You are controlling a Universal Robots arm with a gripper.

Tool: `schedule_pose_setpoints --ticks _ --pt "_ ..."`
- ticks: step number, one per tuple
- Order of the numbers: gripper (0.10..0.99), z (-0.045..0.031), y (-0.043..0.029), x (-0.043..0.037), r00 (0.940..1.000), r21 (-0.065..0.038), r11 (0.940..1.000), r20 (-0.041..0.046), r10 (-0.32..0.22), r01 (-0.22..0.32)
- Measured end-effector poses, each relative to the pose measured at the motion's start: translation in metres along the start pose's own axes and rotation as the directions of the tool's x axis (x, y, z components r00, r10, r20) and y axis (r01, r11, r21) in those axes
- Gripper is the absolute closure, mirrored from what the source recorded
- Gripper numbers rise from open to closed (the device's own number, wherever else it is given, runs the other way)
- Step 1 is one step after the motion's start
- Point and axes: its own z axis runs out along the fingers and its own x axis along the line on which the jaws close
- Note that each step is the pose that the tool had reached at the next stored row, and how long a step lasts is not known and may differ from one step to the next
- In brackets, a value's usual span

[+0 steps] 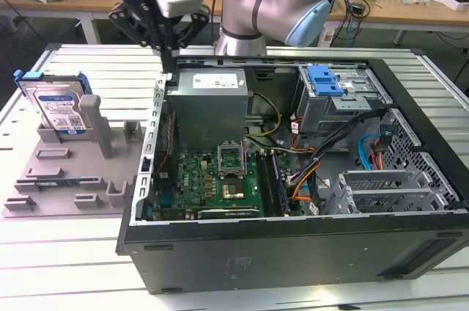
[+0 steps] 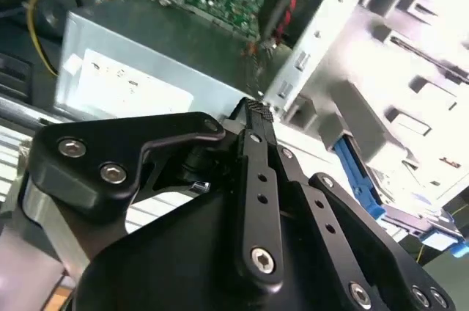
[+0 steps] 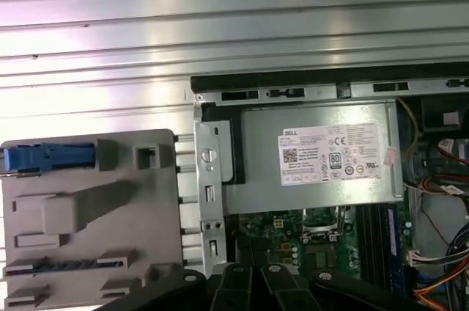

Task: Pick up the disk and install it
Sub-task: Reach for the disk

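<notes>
The disk [image 1: 62,109] is a silver drive with a white-and-blue label in a blue bracket. It stands upright in a slot of the grey fixture [image 1: 66,172] at the exterior view's left, beside the open computer case. From above, in the first wrist view, its blue bracket [image 3: 47,157] shows at the fixture's edge. My gripper [image 1: 167,53] hangs above the case's back corner near the power supply, well apart from the disk. In the second wrist view the gripper [image 2: 258,111] is shut with nothing held.
The open case [image 1: 293,252] holds a grey power-supply box [image 1: 209,102], a green motherboard [image 1: 220,179], cables and a metal drive cage with a blue latch [image 1: 325,80]. The fixture [image 3: 88,216] carries several grey posts. A slatted metal table [image 1: 73,267] lies underneath.
</notes>
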Motion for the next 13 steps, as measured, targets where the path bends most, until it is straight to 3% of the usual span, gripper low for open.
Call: schedule_pose_setpoints --ticks 1,5,12,13 --pt "0.98 0.0002 0.0013 0.0043 1.0 0.0 1.0 0.0 0.0 0.0" --pt "0.98 0.002 0.011 0.035 1.0 0.0 1.0 -0.0001 0.0 0.0" --pt "0.98 0.0041 0.0208 0.0675 1.0 0.0 1.0 -0.0008 0.0 0.0" --pt "0.98 0.0047 0.0232 0.0759 1.0 0.0 1.0 -0.0009 0.0 0.0"
